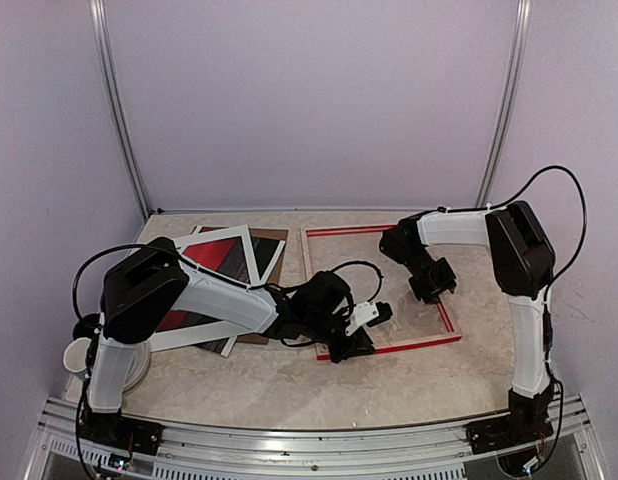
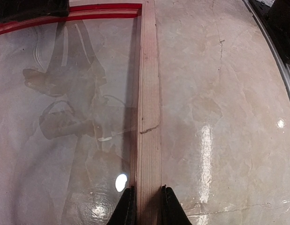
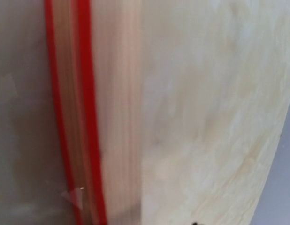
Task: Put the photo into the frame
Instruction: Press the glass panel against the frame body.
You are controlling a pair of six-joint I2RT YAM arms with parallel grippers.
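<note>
The frame [image 1: 349,231] lies flat on the table right of centre, pale wood up with red edges showing. Its pane [image 2: 65,117] mirrors an arm. My left gripper [image 1: 351,345] is at the frame's near-left corner, shut on the near wooden rail [image 2: 147,117]; one black fingertip [image 2: 127,208] sits on each side of the rail. My right gripper [image 1: 432,285] hangs over the frame's right rail [image 3: 117,117], which is blurred in the right wrist view, and its jaws do not show. The photo [image 1: 224,258], red and dark with a white border, lies at the left, partly under my left arm.
A brown backing board [image 1: 276,250] lies under the photo. A white round object [image 1: 81,357] sits by the left arm's base. Pale walls close the back and sides, and a metal rail [image 1: 289,440] runs along the near edge.
</note>
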